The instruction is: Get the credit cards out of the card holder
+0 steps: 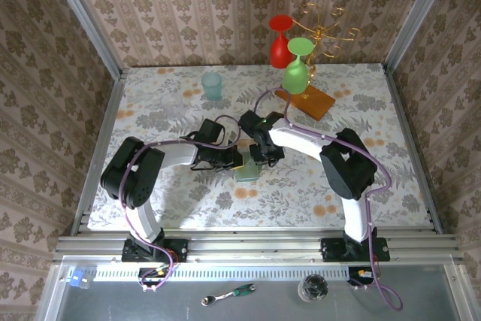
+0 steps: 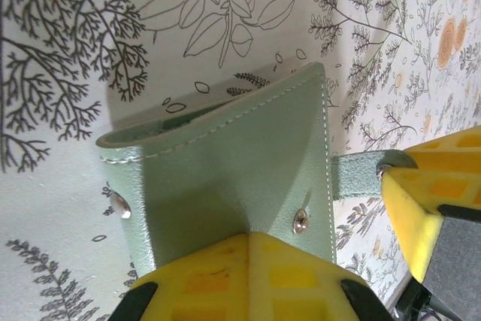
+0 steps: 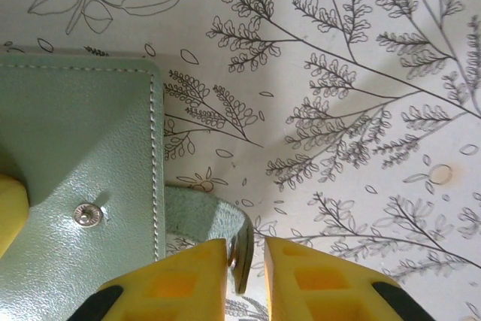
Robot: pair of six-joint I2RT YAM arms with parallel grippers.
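"Grey-green leather, pale stitching along the edges and a silver snap stud (image 2: 301, 221) on the face. That's the card holder (image 1: 246, 173) I have on screen, folded, mid-counter (image 1: 376, 133) between my two arms."

"How are the arms posed?"

"Both bend inward from their bases and meet over it. From above, my left claw (image 1: 230, 160) comes at it from the left and my right claw (image 1: 260, 157) from the right, the two almost touching."

"And the claws?"

"On the left wrist camera the yellow fingers (image 2: 195, 283) are together, clamped on the holder's near edge. Its far edge is lifted, with a shadow on the cloth beneath. On the right wrist camera my right claw is open around the metal-tipped strap (image 3: 203, 212) sticking out of the holder's side."

"Does one view add anything?"

"From overhead the strap is too small for me to make out. The left wrist shows the dark slit of the folded mouth at the far edge. The right wrist shows the flat face, plus a left-claw finger (image 3: 7, 212) at the frame's left."
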